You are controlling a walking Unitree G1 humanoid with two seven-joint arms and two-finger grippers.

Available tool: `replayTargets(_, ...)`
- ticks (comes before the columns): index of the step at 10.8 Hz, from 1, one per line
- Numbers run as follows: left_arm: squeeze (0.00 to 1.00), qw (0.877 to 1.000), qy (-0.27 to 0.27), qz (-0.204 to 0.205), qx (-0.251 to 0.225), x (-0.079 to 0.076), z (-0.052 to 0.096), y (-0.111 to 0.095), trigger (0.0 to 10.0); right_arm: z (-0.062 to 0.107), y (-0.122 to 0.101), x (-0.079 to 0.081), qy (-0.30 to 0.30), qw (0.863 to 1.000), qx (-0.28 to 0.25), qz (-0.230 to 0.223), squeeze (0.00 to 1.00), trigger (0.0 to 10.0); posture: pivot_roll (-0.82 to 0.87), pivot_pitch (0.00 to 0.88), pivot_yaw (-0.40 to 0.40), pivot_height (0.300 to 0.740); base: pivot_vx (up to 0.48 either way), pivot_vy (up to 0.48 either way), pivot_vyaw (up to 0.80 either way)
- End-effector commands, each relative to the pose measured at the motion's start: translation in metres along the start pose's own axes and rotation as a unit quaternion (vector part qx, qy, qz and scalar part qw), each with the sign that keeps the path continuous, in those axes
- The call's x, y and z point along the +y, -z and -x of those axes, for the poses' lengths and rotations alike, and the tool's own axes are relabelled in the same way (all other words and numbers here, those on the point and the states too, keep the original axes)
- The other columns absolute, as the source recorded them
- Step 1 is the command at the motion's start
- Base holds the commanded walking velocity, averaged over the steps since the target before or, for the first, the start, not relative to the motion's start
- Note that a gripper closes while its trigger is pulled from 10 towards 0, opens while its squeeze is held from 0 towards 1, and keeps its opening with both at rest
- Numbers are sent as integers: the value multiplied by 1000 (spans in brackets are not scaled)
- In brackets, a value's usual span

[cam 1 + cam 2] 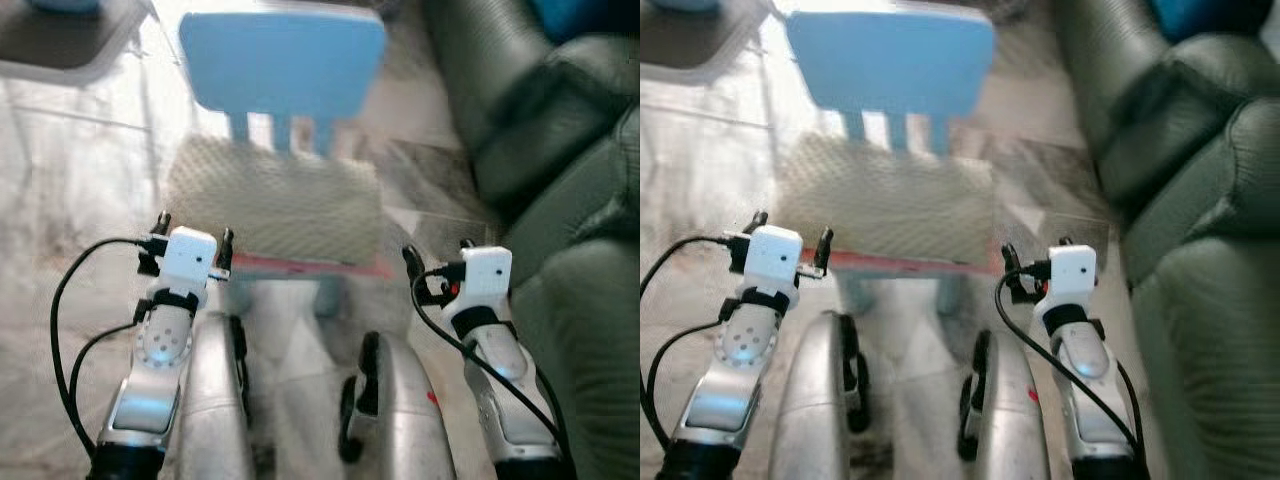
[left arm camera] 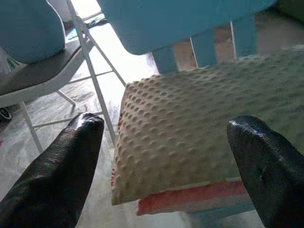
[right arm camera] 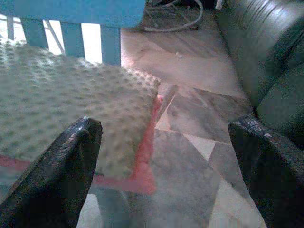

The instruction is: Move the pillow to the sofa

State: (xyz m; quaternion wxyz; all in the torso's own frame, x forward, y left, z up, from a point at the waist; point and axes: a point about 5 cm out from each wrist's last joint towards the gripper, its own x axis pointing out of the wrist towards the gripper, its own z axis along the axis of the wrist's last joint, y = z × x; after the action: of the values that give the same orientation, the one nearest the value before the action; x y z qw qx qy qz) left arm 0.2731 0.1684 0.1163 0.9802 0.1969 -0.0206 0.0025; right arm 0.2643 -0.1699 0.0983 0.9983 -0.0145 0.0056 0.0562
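Head views blurred. The pillow [image 1: 272, 205] lies flat on the seat of a small blue chair [image 1: 283, 62], covering nearly the whole seat. Its cover is beige, soft-looking, studded with rows of small raised bumps; shape roughly rectangular with rounded corners. Under its near edge runs a red strip [image 1: 310, 265], flat and smooth, along the seat's front edge. The chair back is smooth blue plastic, a broad rounded panel on three short slats, standing at the far edge of the seat.

My left gripper [image 1: 192, 242] is held just short of the seat's front left corner, fingers spread apart with nothing between them. In its wrist view the two black, grainy fingertips [image 2: 66, 161] flank the pillow's left corner without touching it.

My right gripper [image 1: 438, 262] hangs just off the seat's front right corner, also spread wide and empty. Its wrist view shows the pillow's right corner and the red strip between its fingertips [image 3: 71, 161], no contact.

The sofa [image 1: 540, 150] stands to my right: dark green, leather-like, glossy, with fat rounded cushions. The floor [image 1: 70, 190] is pale marbled tile. A folding seat [image 2: 28, 71] with thin white metal legs stands to the chair's left.
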Motion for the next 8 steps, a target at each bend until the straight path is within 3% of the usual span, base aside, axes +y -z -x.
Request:
replayTargets(1,0,1000,-1,-4,9,-1,3,3,10000,4,7,-2,0,1000,13,-1,0,10000,-16,308,-49,540,0,0,0)
replayTargets(5,0,1000,-11,-7,11,1,1,3,10000,3,6,0,-9,1000,15,0,0,10000,-19,316,-50,540,0,0,0)
replayTargets(8,0,1000,-14,-13,17,2,1,3,10000,3,4,7,-37,999,8,9,0,10000,-18,322,-50,540,0,0,619)
